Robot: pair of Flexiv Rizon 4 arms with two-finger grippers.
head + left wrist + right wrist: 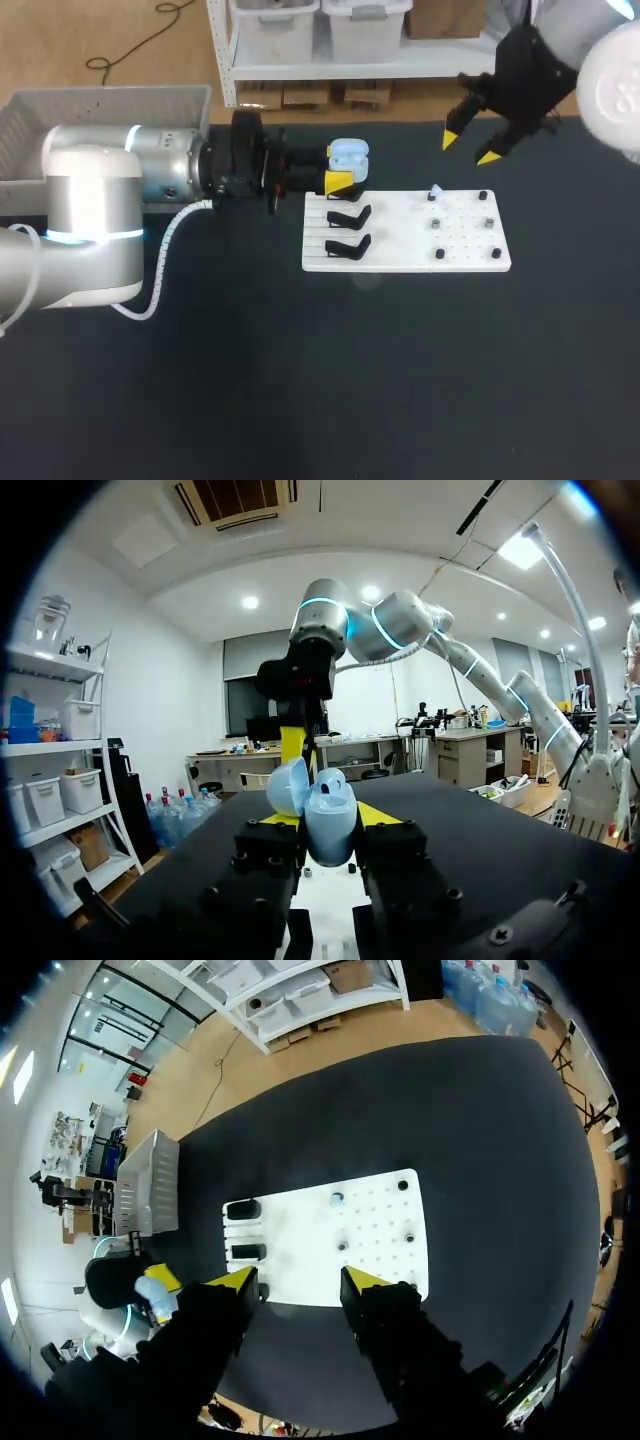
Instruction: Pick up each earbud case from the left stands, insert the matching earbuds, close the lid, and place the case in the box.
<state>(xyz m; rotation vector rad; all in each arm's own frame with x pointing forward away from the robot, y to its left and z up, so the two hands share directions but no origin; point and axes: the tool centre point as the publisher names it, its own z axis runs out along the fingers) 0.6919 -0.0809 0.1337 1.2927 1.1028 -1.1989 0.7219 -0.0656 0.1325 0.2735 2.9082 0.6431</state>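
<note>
Case: pale blue, rounded, lid swung open and tipped back (348,153); in the left wrist view it is seen upright with the lid to one side (327,820)
Case position: held off the table (300,380), just beside the far-left corner of the board (400,262), close to the stands (348,216)
Board: white, flat, mid-table; black stands are set in a column on its left part, small pegs (487,222) in rows on its right part; a pale blue earbud (434,191) is seen at the far peg nearest the stands
Box: grey, at the table's far-left corner (100,110), well apart from the board, behind the left arm
Room: a broad stretch of dark table is seen between the board and the near edge; the board's far edge lies nearer the table's far edge
Left gripper: closed on the case (340,168), one yellow-tipped finger pressed against each side of it (328,825)
Right gripper: fingers half open (470,147), nothing gripped; held high over the far-right part of the table, well apart from the board, which is seen ahead of the tips in its own view (300,1280)
</note>
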